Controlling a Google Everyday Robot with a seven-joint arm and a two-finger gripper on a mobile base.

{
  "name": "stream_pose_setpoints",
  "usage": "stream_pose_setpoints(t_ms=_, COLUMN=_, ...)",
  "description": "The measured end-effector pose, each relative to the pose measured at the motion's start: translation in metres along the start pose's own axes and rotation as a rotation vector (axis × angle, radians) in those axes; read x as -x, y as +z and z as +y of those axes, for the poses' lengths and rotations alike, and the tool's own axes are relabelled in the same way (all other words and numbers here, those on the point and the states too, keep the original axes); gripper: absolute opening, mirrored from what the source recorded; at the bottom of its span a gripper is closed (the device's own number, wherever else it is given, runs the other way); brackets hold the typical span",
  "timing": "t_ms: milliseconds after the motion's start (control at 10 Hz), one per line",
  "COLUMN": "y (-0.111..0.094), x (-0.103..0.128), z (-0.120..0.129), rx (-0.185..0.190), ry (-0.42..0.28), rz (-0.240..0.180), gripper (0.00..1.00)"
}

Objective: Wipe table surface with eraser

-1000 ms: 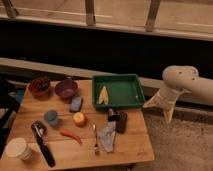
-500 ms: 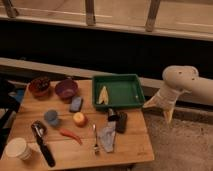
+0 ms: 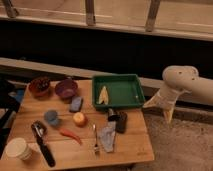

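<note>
A dark, oblong eraser (image 3: 121,121) lies on the wooden table (image 3: 130,147), just in front of the green tray (image 3: 120,82). A small dark object (image 3: 112,115) sits against the eraser's left end. My beige arm (image 3: 182,82) reaches in from the right, beyond the table's right edge. The gripper (image 3: 167,113) hangs down from it over the floor. It is to the right of the eraser, well apart from it, and holds nothing that I can see.
On the table are a brown bowl (image 3: 39,86), a purple bowl (image 3: 66,89), a blue sponge (image 3: 76,103), a blue round piece (image 3: 51,117), an orange fruit (image 3: 79,119), a red pepper (image 3: 70,134), a fork (image 3: 95,137), a grey cloth (image 3: 107,136), a black-handled tool (image 3: 42,142) and a white cup (image 3: 17,148). A yellow item (image 3: 103,95) lies in the tray.
</note>
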Motion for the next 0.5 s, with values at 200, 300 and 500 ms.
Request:
stream_pose_setpoints(t_ms=200, y=0.0, x=0.0, z=0.0, rx=0.0, ry=0.0, rz=0.0, gripper=0.8)
stream_pose_setpoints(t_ms=300, y=-0.0001, x=-0.0002, z=-0.0002, rx=0.001, ry=-0.001, rz=0.0, gripper=0.8)
stream_pose_setpoints(t_ms=500, y=-0.0059, x=-0.0082, z=0.004, rx=0.019, ry=-0.045, rz=0.003, gripper=0.8)
